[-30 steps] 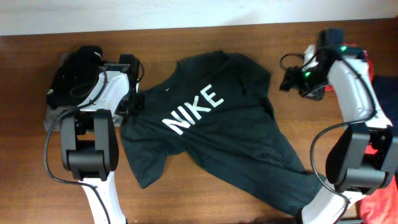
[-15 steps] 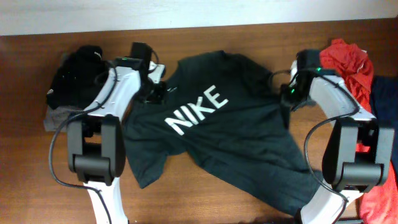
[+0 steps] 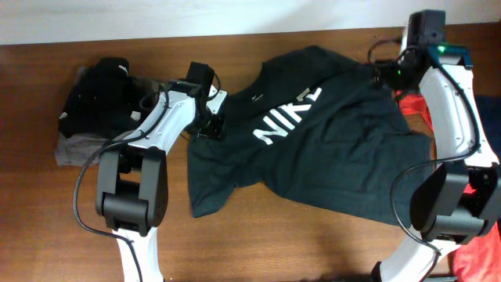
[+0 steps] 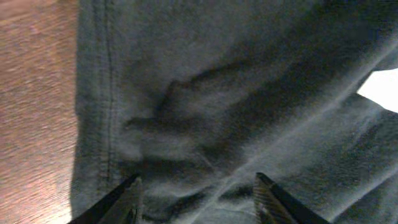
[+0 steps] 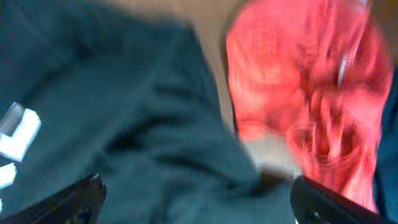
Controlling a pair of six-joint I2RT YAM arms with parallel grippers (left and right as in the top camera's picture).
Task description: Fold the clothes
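So, the left gripper [image 4: 202, 198] has its jaws spread apart with nothing pinched. It sits right over the stitched edge of the T-shirt [image 4: 249, 93], and I can't tell if the tips touch the cloth. Bare table [image 4: 37, 93] starts just beside that seam. The right gripper [image 5: 199, 202] is gaping wide and empty over the shirt's other side, and a red garment [image 5: 305, 93] lies just beside that edge. From overhead, the shirt lies rumpled across the middle of the table with the white NIKE letters [image 3: 287, 116] face up and tilted. There's open wood along the front. A black clothes pile [image 3: 98, 94] sits at the left, apart from the shirt.
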